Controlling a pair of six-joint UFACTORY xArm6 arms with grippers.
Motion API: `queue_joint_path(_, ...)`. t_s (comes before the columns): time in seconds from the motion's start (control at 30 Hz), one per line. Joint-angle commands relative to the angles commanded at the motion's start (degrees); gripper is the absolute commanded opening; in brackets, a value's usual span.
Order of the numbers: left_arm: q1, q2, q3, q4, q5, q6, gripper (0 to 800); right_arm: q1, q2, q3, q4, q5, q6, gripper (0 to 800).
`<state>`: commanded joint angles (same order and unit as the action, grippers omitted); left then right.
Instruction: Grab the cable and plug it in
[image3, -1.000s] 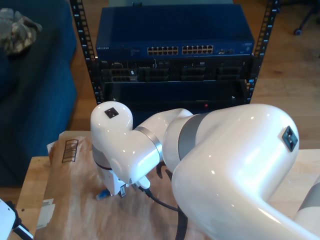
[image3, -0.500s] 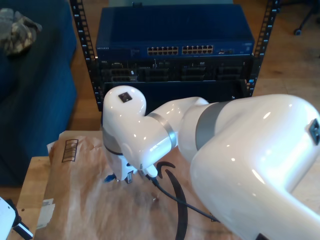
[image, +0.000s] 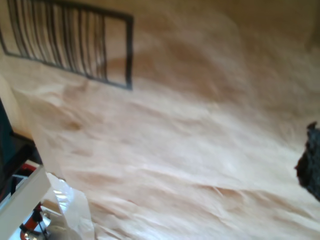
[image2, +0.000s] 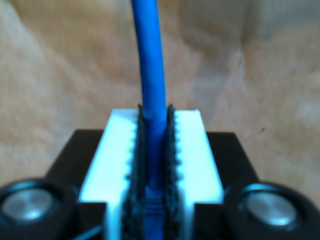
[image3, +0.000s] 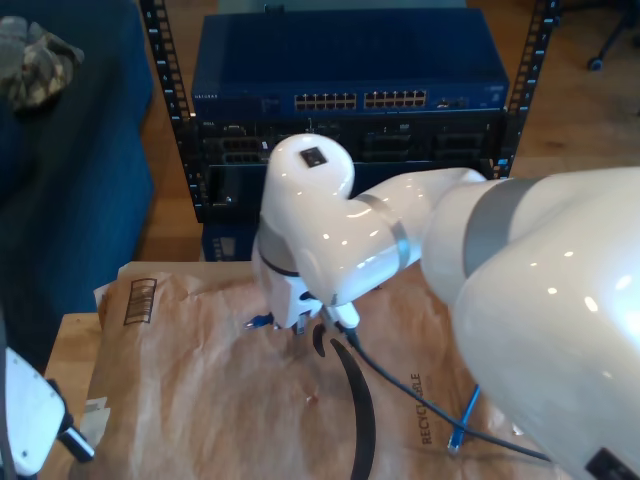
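Note:
The cable (image2: 150, 75) is thin and bright blue, and it runs straight up out of my second gripper (image2: 154, 115), whose serrated pads (image2: 175, 145) are shut on it. In the exterior view, my second gripper (image3: 288, 325) points down at the brown paper, with the cable's blue plug end (image3: 260, 322) sticking out towards the exterior view's left. Another blue stretch with a plug (image3: 460, 425) lies on the paper at the exterior view's lower right. The first wrist view looks at the paper and a dark rough-edged bit (image: 311, 162); the fingers are not clear.
A blue network switch (image3: 350, 100) with two rows of ports sits in a black rack (image3: 350, 175) beyond the table. Crumpled brown paper (image3: 200, 400) with a barcode print (image3: 140, 300) (image: 70, 40) covers the table. A dark grey cable (image3: 400, 400) trails from the arm. A white arm part (image3: 30, 420) stands at the exterior view's lower left.
My second gripper has swung towards the exterior view's right and nearer the rack, carrying the blue plug end along. The arm's bulk has shifted, uncovering the other blue end.

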<state>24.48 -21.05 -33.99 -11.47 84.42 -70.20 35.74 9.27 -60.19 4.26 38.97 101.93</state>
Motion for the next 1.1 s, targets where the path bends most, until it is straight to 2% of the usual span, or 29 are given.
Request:
queue_joint_path(0.23, -7.3, 0.18, -2.81, 0.0, 0.0, -4.4, 800, -3.78, -5.36, 4.31, 1.14, 1.41, 0.0, 2)
queue_joint_path(0.67, -17.67, 0.44, -8.0, -3.08, -0.09, -10.37, 800, -7.74, -13.71, 4.84, 7.03, 9.58, 0.0, 2)
queue_joint_path(0.83, -19.78, 2.9, -12.13, -3.69, 0.0, -13.01, 800, -9.58, -16.79, 5.8, 9.14, 11.78, -0.09, 2)
queue_joint_path(1.1, -20.75, 4.48, -18.37, -9.41, 0.0, -13.19, 800, -13.1, -19.96, 5.98, 11.52, 16.26, -0.09, 2)
